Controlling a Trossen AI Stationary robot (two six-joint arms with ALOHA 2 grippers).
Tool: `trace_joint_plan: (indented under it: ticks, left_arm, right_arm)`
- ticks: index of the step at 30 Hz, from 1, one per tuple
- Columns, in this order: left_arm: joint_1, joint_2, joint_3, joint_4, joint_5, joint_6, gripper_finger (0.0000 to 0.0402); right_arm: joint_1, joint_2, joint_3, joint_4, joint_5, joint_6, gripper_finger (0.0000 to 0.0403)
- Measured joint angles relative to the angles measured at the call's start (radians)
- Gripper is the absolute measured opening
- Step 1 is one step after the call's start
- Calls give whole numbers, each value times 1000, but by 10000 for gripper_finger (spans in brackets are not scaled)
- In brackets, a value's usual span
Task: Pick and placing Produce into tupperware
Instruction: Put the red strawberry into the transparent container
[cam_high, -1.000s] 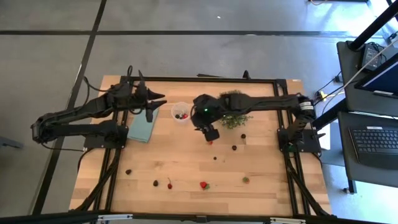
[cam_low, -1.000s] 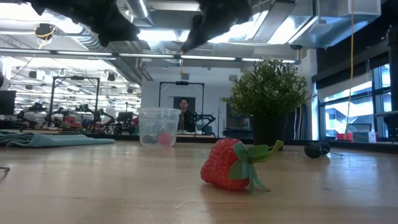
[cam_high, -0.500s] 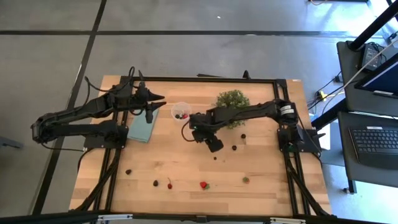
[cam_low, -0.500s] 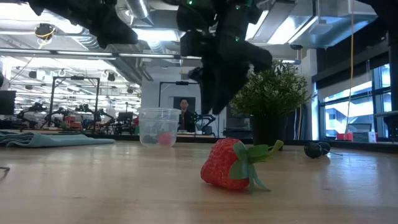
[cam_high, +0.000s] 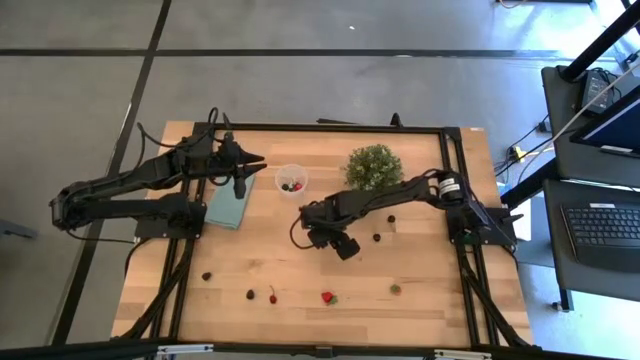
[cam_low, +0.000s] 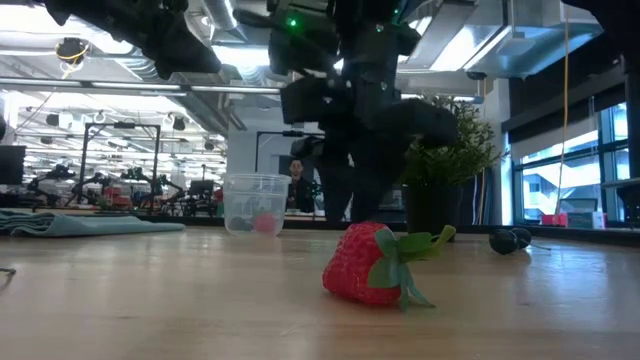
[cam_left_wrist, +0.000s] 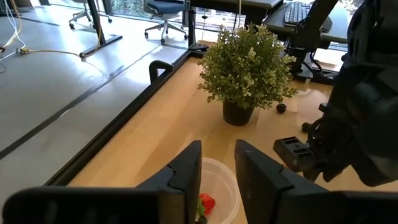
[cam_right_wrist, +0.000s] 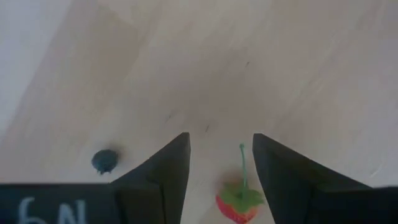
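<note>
Wooden table (cam_high: 300, 270) seen from above, holding a clear cup (cam_high: 291, 180) near its centre top with red and dark fruit inside. The left gripper (cam_high: 252, 165) hovers at the cup's 9 o'clock, jaws slightly parted and empty. The right gripper (cam_high: 345, 247) hangs low at the cup's 5 o'clock, jaws spread over a small stemmed strawberry (cam_right_wrist: 239, 204). More fruit lies scattered toward 6 o'clock, including another strawberry (cam_high: 326, 297). A plant (cam_high: 372, 166) stands at the cup's 3 o'clock.

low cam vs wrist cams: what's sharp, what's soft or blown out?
Low view: strawberry up close is sharp, the right arm behind it a dark backlit mass against bright ceiling lights. Right wrist view: table washed pale, small red fruit between the fingers soft. Left wrist view: plant crisp, evenly lit.
</note>
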Motion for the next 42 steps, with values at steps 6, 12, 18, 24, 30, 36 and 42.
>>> trace_joint_plan:
  ticks: [6,12,18,24,30,36,42]
  left_arm:
    - [0,0,0,0,0,0,79]
    - [0,0,0,0,0,0,68]
    - [0,0,0,0,0,0,57]
    - [0,0,0,0,0,-1,46]
    - [0,0,0,0,0,-1,35]
    - [0,0,0,0,0,-1,25]
    - [0,0,0,0,0,23,14]
  right_arm:
    - [-13,1,0,3,59,-1,178]
    - [-19,0,-16,4,59,-1,178]
    - [-19,0,-75,10,57,-1,178]
    - [-19,-2,-85,28,57,0,177]
    - [-19,-2,-86,31,56,1,162]
    - [-19,-2,-86,32,54,1,128]
    - [-18,-2,-86,41,54,1,86]
